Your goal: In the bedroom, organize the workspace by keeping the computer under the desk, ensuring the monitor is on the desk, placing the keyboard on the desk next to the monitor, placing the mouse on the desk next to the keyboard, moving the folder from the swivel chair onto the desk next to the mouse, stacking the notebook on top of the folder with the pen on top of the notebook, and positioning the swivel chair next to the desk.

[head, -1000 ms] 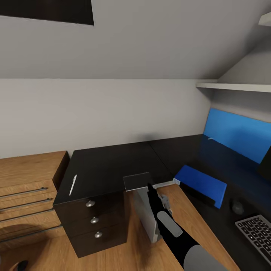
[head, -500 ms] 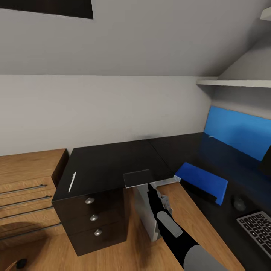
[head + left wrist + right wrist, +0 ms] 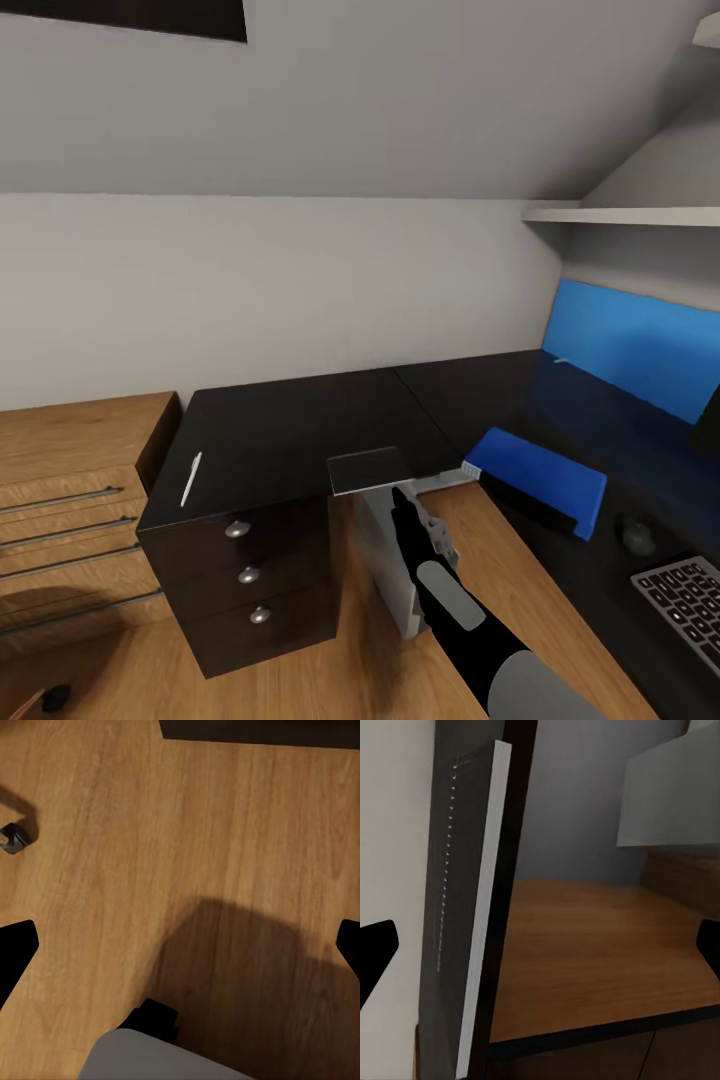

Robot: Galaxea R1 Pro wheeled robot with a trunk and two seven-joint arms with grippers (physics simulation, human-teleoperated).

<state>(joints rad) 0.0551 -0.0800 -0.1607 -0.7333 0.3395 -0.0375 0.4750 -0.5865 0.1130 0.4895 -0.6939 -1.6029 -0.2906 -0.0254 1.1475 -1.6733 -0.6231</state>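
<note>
Dark grey notebook (image 3: 367,470) lies at the worktop (image 3: 290,430) edge, mid-frame, just above the right gripper (image 3: 402,503) tip. In the right wrist view its pale-edged slab (image 3: 465,922) stands between the fingers (image 3: 375,945), which are spread wide with nothing clamped. White pen (image 3: 191,478) lies at centre left; blue folder (image 3: 540,478) right. Left gripper (image 3: 180,945) gapes over wooden floor (image 3: 187,832).

We see the keyboard (image 3: 688,610) cut by the frame's right edge, the monitor (image 3: 708,425) reduced to a dark sliver there (its screen unseen), and the computer (image 3: 395,570) partly behind the arm.
</note>
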